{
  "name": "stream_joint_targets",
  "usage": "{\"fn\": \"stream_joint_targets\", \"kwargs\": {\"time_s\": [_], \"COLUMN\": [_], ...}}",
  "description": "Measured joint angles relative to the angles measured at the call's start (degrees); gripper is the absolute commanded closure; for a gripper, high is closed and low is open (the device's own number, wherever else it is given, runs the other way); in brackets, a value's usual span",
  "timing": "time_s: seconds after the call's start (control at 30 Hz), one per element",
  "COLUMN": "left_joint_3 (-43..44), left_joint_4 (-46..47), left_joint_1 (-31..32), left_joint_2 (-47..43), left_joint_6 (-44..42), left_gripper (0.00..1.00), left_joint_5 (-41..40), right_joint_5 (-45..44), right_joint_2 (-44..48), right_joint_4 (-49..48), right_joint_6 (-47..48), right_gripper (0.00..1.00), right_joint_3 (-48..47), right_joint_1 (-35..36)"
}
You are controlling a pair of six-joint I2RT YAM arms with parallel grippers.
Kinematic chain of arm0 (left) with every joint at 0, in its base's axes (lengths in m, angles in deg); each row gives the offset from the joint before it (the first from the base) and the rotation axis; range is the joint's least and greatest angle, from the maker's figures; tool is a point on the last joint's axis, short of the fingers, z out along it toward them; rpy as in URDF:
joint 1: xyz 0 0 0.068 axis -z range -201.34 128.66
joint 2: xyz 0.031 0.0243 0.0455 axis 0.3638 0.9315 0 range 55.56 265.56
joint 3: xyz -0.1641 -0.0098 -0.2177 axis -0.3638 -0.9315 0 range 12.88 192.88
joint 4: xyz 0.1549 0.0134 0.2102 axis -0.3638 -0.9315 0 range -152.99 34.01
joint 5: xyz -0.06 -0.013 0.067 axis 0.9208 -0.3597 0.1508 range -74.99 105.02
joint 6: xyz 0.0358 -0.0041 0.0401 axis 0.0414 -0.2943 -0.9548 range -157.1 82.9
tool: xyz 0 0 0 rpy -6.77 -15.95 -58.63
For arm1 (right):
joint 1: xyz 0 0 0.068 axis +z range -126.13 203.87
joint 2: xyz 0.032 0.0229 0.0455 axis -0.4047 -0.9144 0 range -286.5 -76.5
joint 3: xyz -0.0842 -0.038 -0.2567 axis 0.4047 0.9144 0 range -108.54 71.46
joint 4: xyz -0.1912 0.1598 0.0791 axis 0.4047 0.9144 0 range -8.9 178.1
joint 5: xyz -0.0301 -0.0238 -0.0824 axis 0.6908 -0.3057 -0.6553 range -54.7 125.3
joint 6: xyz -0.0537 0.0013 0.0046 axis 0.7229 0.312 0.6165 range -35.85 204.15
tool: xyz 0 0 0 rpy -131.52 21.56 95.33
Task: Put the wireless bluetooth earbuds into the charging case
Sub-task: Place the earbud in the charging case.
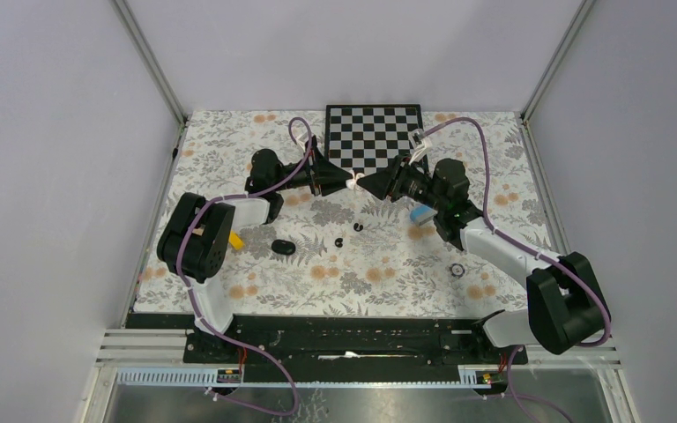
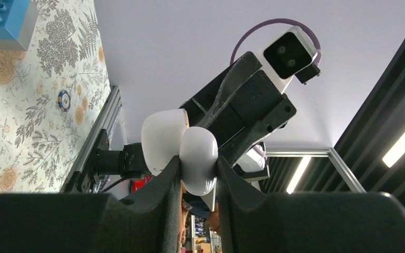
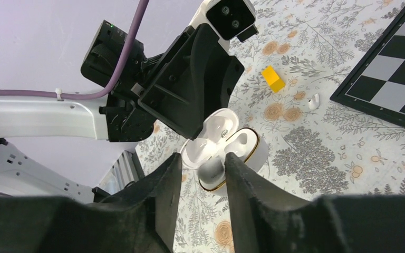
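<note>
The white charging case [image 3: 242,145] hangs open above the mat, its lid [image 3: 213,129] swung back. My left gripper [image 2: 198,161] is shut on the case lid. My right gripper [image 3: 203,157] is open, its fingers right at the case's front edge. A whitish bud [image 3: 212,167] lies in the case by the right finger. In the top view both grippers, left [image 1: 349,181] and right [image 1: 363,183], meet at the case [image 1: 356,181] in front of the chessboard. One white earbud [image 3: 312,101] lies on the mat. Two black earbuds [image 1: 339,241] [image 1: 358,226] lie on the mat nearer me.
The chessboard [image 1: 375,137] lies at the back. A black case [image 1: 283,247] and a yellow block [image 1: 236,240] are at the left. A blue block [image 1: 421,214] sits under the right arm. A small dark ring [image 1: 457,269] lies at the right front.
</note>
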Motion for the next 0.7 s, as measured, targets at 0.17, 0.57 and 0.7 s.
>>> {"fn": "stream_joint_targets", "kwargs": {"time_s": [0.17, 0.57, 0.7], "left_joint_3": [0.0, 0.0, -0.9], "left_joint_4": [-0.1, 2.0, 0.0], "left_joint_1": [0.0, -0.1, -0.2], "left_joint_2": [0.2, 0.2, 0.2], "left_joint_6": [0.4, 1.4, -1.2], "left_gripper": [1.0, 1.0, 1.0], "left_joint_5": [0.0, 0.0, 0.1], "right_joint_5": [-0.9, -3.4, -5.0], "right_joint_2": [0.5, 3.0, 6.6], "right_joint_4": [0.9, 9.7, 12.0], "right_joint_6": [1.5, 4.3, 5.7], "right_gripper": [0.39, 0.21, 0.17], "right_joint_3": [-0.4, -0.4, -0.5], "right_joint_1": [0.0, -0.3, -0.3]}}
